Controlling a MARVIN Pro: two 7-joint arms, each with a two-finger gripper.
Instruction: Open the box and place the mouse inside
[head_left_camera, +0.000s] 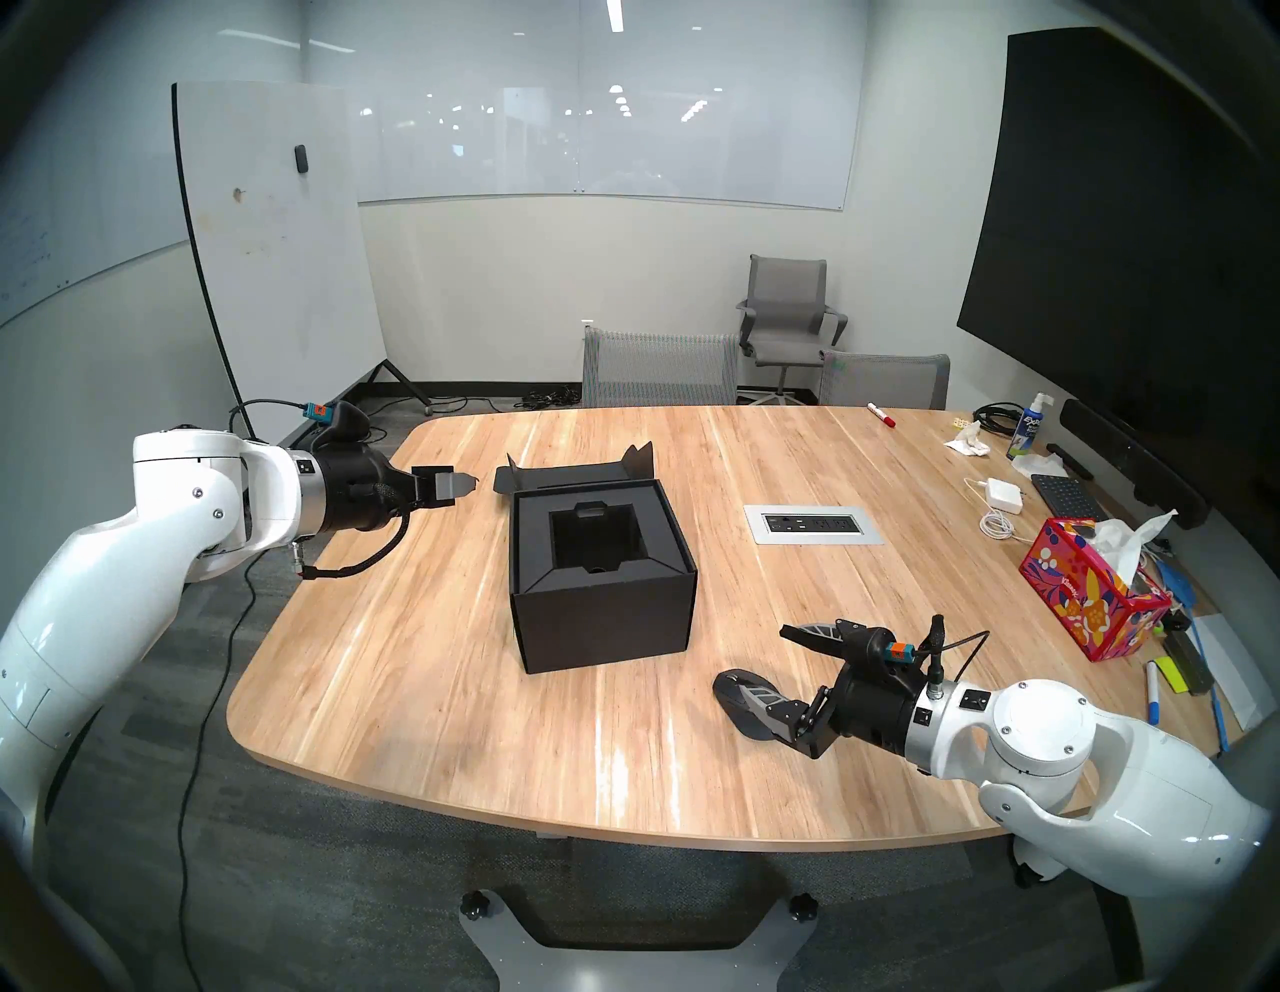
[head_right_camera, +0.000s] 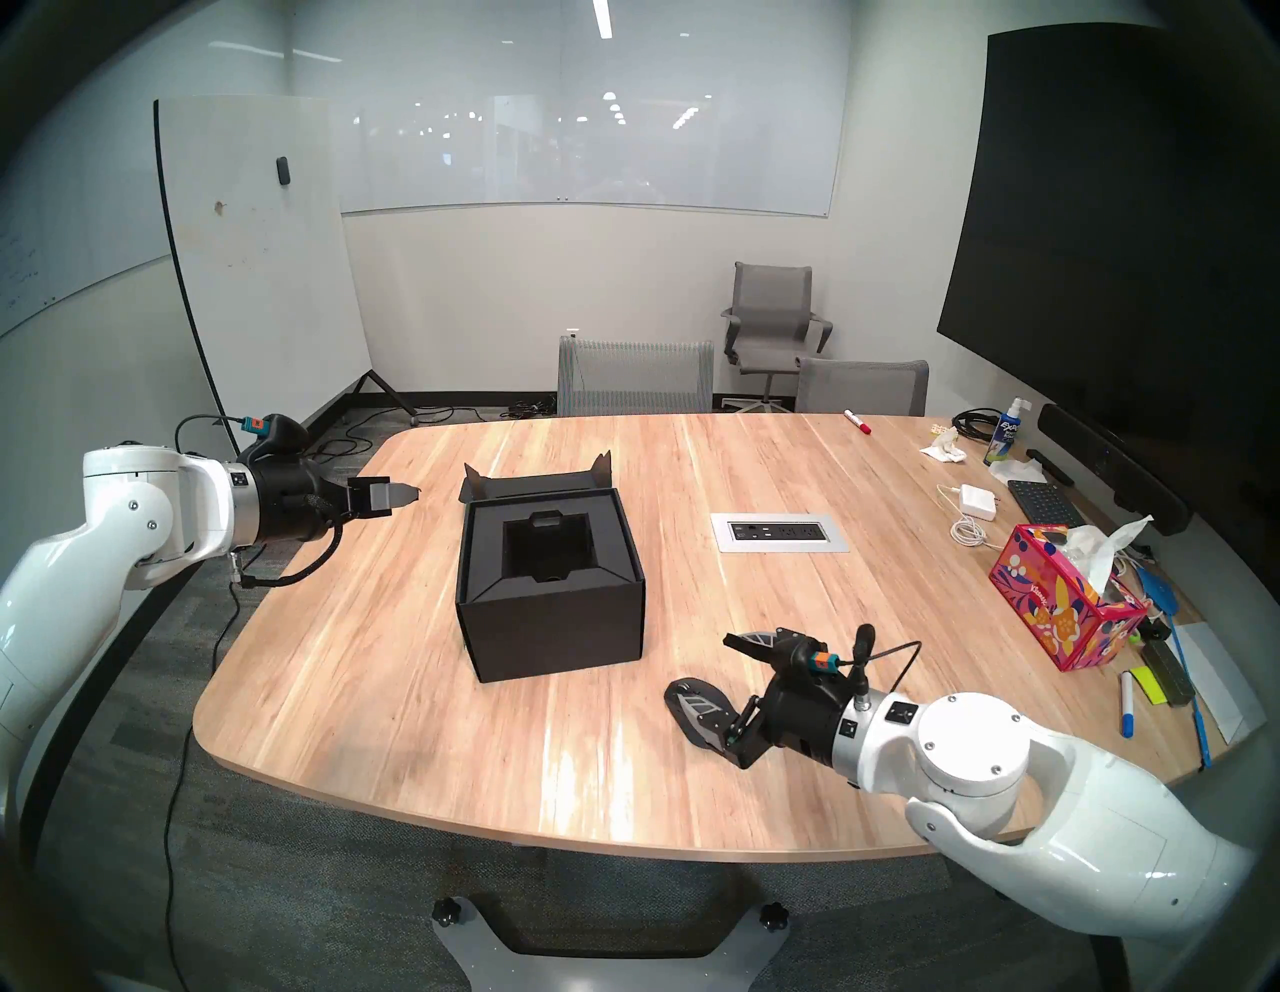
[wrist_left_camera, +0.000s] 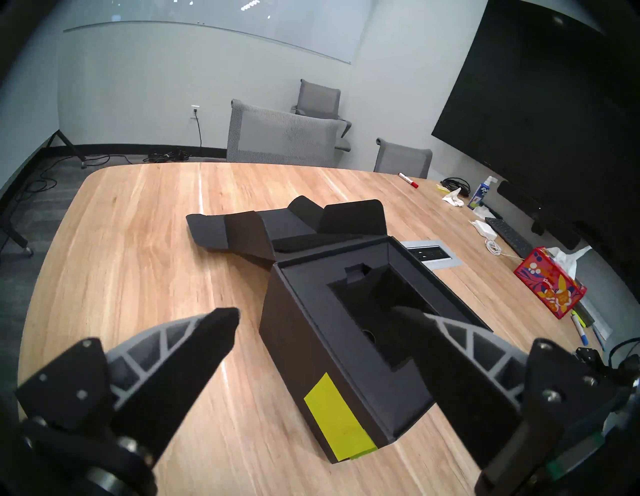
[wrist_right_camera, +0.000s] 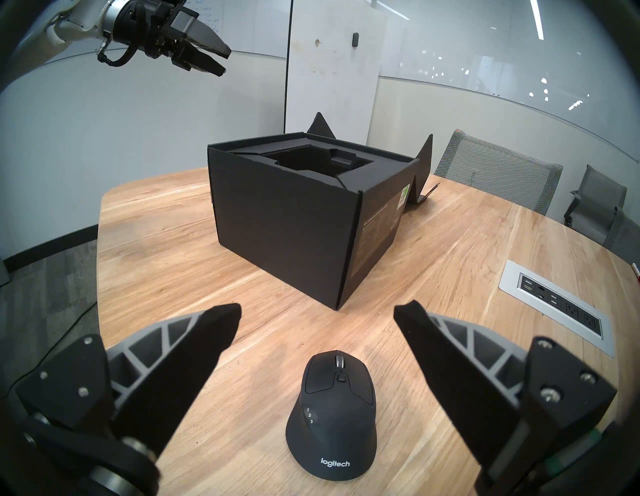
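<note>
- Box (head_left_camera: 601, 568) sits mid-desk (head_left_camera: 429, 665), lid folded back, recess exposed.
- Mouse (wrist_right_camera: 331, 414) on the desk between your right claw's (wrist_right_camera: 317, 322) spread fingers — not gripped.
- Left claw (head_left_camera: 463, 487) open, empty, left of the box.
</note>
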